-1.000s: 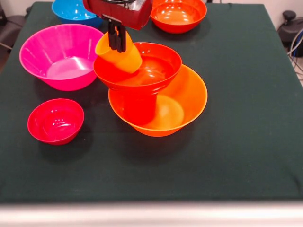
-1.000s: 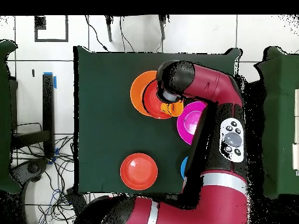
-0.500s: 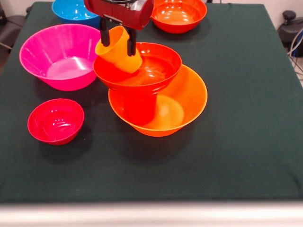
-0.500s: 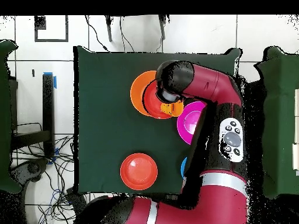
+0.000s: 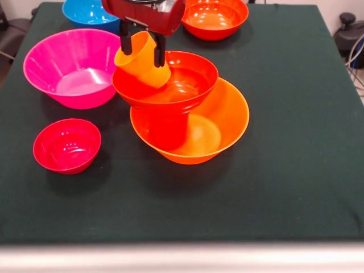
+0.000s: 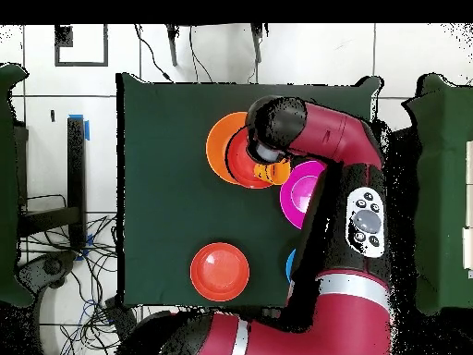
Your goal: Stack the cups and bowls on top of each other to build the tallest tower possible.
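Note:
The tower stands mid-table: a wide orange bowl (image 5: 224, 122) (image 6: 220, 148) holds a red-orange cup (image 5: 168, 129), and a red-orange bowl (image 5: 182, 79) rests on that cup. An orange cup (image 5: 142, 65) (image 6: 272, 171) lies tilted against this bowl's left rim. My gripper (image 5: 142, 46) hangs over it, open, one of its black fingers (image 5: 124, 42) on each side of the cup's upper end. In the overhead view the arm (image 6: 319, 134) hides the gripper.
A pink bowl (image 5: 74, 67) (image 6: 299, 189) stands left of the tower and a small crimson bowl (image 5: 67, 145) in front of it. A blue bowl (image 5: 88, 11) and another red-orange bowl (image 5: 213, 17) (image 6: 220, 271) sit at the far edge.
The fingers, pinched together on the orange cup's rim a second ago, have spread apart. The cup stays leaning in the top bowl.

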### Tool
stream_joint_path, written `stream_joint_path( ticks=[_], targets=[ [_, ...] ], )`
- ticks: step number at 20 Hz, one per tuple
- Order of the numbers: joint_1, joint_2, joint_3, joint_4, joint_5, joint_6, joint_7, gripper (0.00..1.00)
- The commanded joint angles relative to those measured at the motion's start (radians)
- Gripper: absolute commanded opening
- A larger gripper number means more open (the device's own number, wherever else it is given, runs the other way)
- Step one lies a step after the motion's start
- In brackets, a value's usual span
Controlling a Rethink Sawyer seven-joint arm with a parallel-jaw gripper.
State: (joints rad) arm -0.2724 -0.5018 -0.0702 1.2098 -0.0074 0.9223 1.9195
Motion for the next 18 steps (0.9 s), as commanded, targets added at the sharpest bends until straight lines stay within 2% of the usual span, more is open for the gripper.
stream_joint_path(
  ticks=[1,8,18],
  targets=[
    [0.008,-0.010,0.072,0.171,-0.048,-0.059,-0.020,1.00],
    [0.004,-0.031,0.075,0.215,-0.049,-0.074,-0.020,1.00],
    [-0.015,-0.001,0.079,0.212,-0.079,-0.132,-0.044,1.00]
  ],
)
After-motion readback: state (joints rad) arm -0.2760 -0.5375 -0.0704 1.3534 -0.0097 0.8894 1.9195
